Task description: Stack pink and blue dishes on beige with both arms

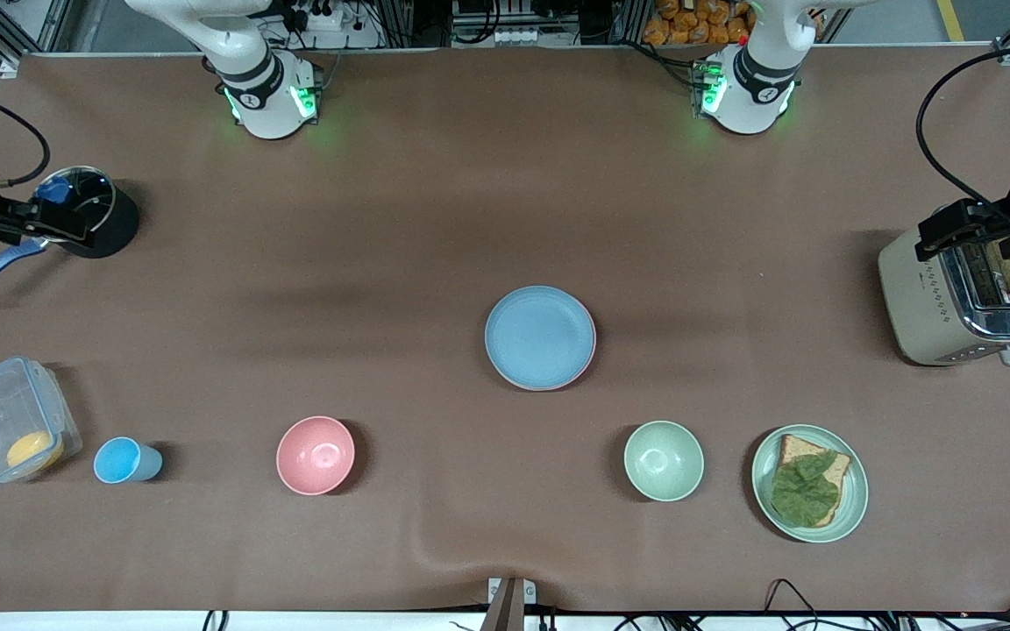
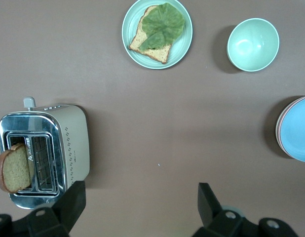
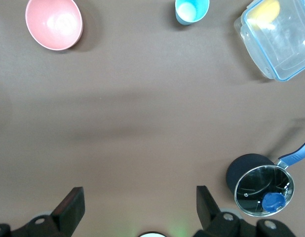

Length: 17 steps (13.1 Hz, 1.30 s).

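The light blue dish point(image 1: 540, 337) lies in the middle of the table on top of the pink dish point(image 1: 594, 343), of which only a thin rim shows at its edge. The beige plate is hidden. In the left wrist view the same stack shows as the blue dish point(image 2: 298, 131) with the pink rim point(image 2: 278, 129). My left gripper point(image 2: 141, 197) hangs open and empty high above bare table beside the toaster, at the left arm's end. My right gripper point(image 3: 140, 197) hangs open and empty high above bare table near the pot, at the right arm's end.
A toaster point(image 1: 965, 302) with a bread slice stands at the left arm's end. Nearer the camera sit a green plate point(image 1: 851, 513) with bread and leaf, a green bowl point(image 1: 664, 460), a pink bowl point(image 1: 316, 455), a blue cup point(image 1: 124, 460) and a clear container point(image 1: 10, 421). A black pot point(image 1: 88, 215) stands at the right arm's end.
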Each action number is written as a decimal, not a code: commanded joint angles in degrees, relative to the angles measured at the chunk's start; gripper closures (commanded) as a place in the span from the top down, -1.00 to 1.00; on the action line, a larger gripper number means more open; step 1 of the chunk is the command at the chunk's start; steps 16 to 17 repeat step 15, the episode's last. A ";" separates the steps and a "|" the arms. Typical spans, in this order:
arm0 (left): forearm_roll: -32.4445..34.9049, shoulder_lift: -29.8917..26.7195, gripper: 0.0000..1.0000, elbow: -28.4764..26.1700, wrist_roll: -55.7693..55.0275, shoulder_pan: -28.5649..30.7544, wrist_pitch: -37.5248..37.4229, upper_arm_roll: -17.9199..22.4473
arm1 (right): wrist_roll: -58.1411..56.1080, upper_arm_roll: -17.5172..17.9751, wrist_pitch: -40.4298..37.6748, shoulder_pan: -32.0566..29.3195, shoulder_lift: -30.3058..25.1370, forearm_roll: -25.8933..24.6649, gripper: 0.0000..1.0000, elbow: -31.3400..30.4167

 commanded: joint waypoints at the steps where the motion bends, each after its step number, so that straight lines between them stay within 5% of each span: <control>1: 1.06 -0.46 1.00 0.33 0.23 -0.21 -2.20 -0.38 | 0.94 0.32 0.17 -0.40 -0.46 -0.58 1.00 0.13; 17: -2.11 -4.59 1.00 0.15 -0.65 -0.03 -4.14 0.06 | 0.94 0.32 3.25 0.21 0.51 -1.10 1.00 1.97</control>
